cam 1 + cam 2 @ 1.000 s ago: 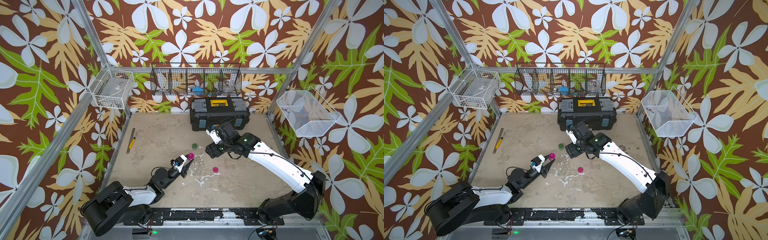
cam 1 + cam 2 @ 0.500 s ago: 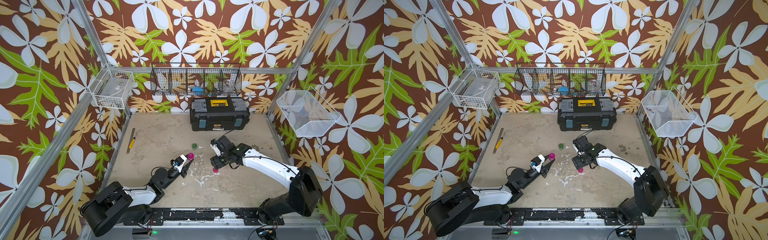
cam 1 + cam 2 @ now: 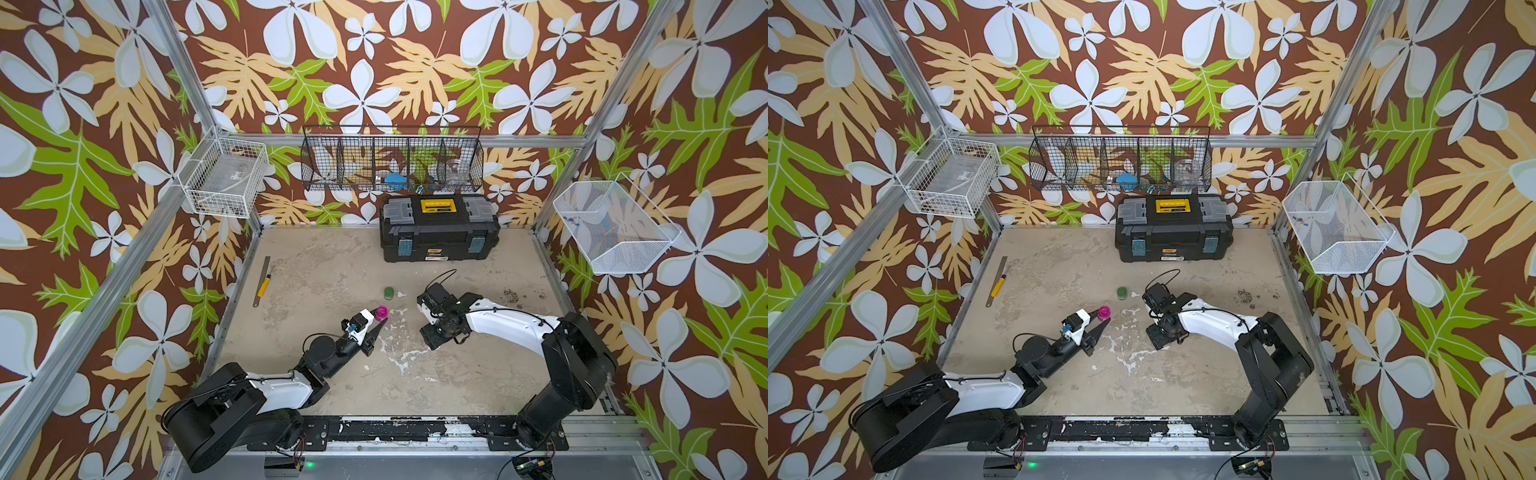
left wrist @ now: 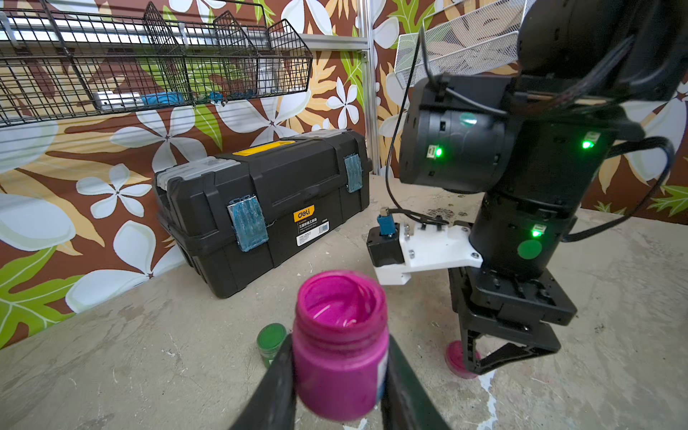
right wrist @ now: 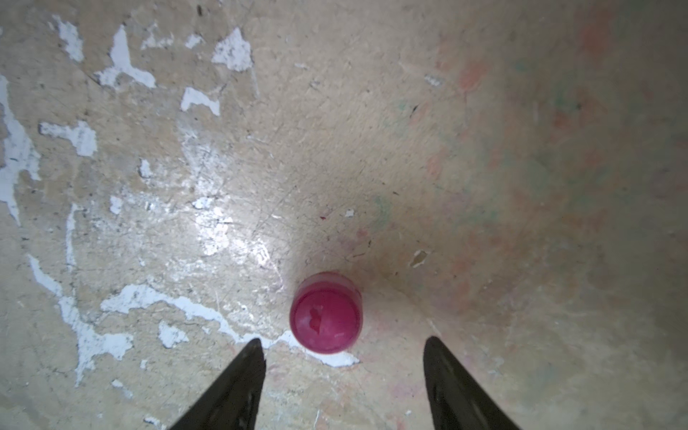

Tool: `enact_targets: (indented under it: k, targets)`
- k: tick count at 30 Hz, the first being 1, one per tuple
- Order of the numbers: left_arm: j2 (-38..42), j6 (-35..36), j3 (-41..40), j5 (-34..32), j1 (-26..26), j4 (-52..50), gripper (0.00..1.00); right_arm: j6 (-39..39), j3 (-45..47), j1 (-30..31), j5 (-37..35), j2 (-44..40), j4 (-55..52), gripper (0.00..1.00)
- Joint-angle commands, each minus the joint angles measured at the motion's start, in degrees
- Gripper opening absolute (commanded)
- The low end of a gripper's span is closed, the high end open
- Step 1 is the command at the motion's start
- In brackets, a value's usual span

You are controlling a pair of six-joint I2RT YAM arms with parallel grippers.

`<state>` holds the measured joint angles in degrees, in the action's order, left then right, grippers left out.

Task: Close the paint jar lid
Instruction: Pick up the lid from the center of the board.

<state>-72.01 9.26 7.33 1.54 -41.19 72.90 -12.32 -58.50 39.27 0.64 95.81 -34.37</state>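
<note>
the open magenta plastic paint jar [image 4: 340,346] is clamped by the left gripper [image 4: 338,372]. the round magenta lid [image 5: 325,314], flat on the table [image 5: 521,186] and off-centre before the parted jaws of the right gripper [image 5: 342,339], may be knocked aside on closing.

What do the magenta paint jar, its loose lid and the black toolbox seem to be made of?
Magenta paint jar: probably plastic, smooth, slightly glossy; moulded threads at the open neck.
Lid: likely the same plastic, deep magenta, faint highlights.
Toolbox: hard black plastic, semi-gloss, with moulded ribs and latches.
</note>
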Motion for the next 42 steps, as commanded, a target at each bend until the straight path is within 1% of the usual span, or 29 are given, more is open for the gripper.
enact_targets:
  k: [1, 10, 18, 28, 42]
  targets:
    - [-0.14, 0.06, 0.31, -0.05, -0.03, 1.01, 0.09, 0.6, 0.03, -0.01, 0.41, 1.03, 0.53, 0.66]
    - [-0.04, 0.15, 0.29, -0.22, -0.03, 0.95, 0.09, 0.8, -0.78, -0.02, 1.12, 3.63, 1.15, 0.57]
    - [-0.01, 0.1, 0.31, -0.32, -0.03, 0.84, 0.09, 0.98, -1.79, 0.02, 1.47, 5.6, 1.57, 0.52]
    - [-0.43, 0.15, 0.47, -0.23, -0.03, 0.84, 0.09, 0.98, -2.01, 0.04, 1.09, 6.14, 1.39, 0.44]
    - [-0.58, 0.06, 0.54, -0.18, -0.03, 0.84, 0.09, 0.14, -1.86, 0.54, 0.32, 4.08, -0.43, 0.44]
